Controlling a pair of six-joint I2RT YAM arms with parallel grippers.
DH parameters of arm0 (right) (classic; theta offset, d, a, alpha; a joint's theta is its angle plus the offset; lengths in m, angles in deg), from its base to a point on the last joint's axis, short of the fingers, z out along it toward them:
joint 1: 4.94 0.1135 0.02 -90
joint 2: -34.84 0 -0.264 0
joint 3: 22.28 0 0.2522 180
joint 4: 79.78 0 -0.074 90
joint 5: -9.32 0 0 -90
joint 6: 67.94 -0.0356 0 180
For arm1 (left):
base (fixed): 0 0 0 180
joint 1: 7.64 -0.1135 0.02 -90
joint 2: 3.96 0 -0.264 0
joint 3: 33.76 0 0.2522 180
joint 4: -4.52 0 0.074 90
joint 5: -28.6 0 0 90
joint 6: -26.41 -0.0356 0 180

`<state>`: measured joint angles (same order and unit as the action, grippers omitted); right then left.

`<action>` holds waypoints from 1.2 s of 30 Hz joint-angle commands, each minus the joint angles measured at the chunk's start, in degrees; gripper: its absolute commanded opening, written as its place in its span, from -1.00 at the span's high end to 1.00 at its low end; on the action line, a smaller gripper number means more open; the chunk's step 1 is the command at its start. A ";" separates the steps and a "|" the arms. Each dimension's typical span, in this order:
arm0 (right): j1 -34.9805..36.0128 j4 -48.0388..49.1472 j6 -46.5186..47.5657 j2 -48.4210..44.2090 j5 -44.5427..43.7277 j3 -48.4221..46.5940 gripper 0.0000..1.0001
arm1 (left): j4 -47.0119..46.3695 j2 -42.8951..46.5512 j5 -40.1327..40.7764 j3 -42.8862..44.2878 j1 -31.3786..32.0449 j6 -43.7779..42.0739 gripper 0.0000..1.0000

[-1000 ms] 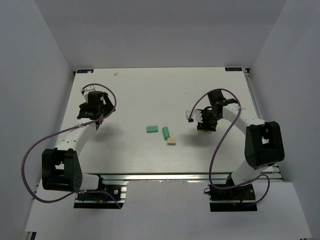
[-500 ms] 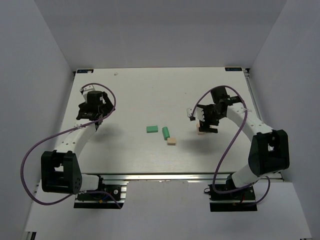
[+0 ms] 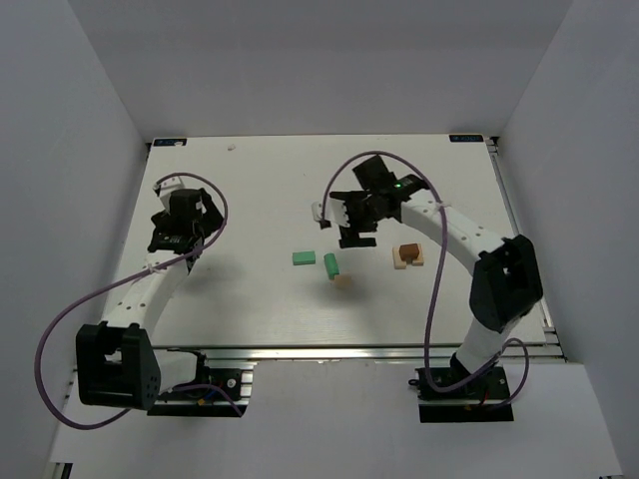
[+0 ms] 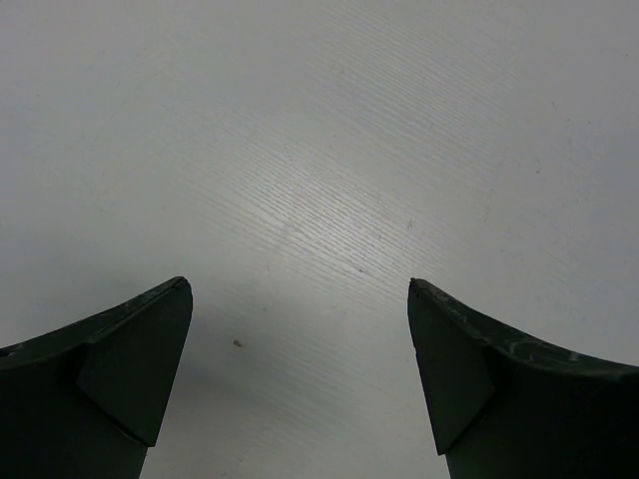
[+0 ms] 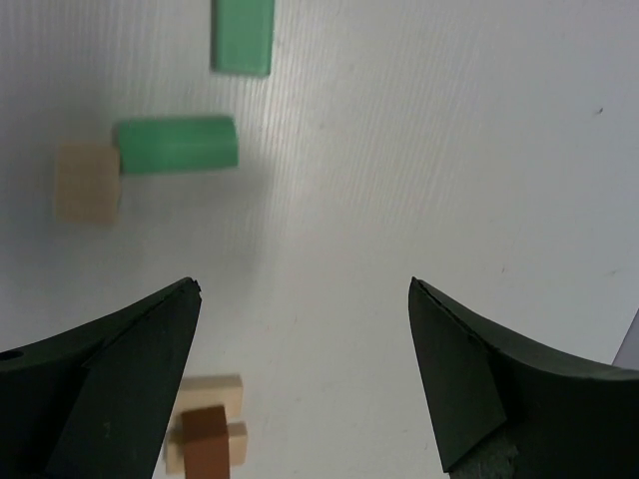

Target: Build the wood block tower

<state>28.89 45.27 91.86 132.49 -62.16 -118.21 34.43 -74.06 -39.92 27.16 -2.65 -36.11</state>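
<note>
On the left, the left gripper (image 4: 298, 294) is almost where it was a second ago, only a little more to the near left. Its fingers are apart and hold nothing, and we see only bare table (image 4: 319, 150) under them. We judge that this arm is waiting.

In the middle lie the loose pieces: one green block (image 3: 304, 257), a second green block (image 3: 331, 264) just beside it, and a tan block (image 3: 342, 280) touching the near end of the second one. They lie as before.

The big change is the right gripper (image 5: 302, 289). Half a second ago it was over the tower; now it is to the left of it, above the loose pieces. Its fingers are wide apart and empty. In its wrist view, the two green blocks and the tan block are ahead of the fingers.

On the right, the tower (image 3: 407, 253) now stands alone and uncovered, well apart from the loose pieces. A brown block lies on top of tan ones, and nothing touches it.

We think this means the brown block is placed and released. The right arm probably now goes for a next block, maybe the nearer green one, but three pieces are not yet stacked.
</note>
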 commanded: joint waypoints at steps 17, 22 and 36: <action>11.09 26.16 -79.73 3.25 -26.78 3.86 -0.79 | 1.26 4.54 0.76 -2.59 -0.07 2.40 -0.96; 12.32 26.34 -84.47 5.97 -27.22 5.44 -0.70 | 1.61 4.54 1.90 -2.60 -0.16 2.75 -0.96; 12.67 21.59 -88.08 12.31 -28.98 4.91 -0.36 | 1.53 3.92 1.99 -2.68 -0.07 3.01 -0.96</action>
<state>41.37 67.52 5.51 145.21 -89.94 -112.50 36.26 -71.53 -38.28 24.50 -2.65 -33.53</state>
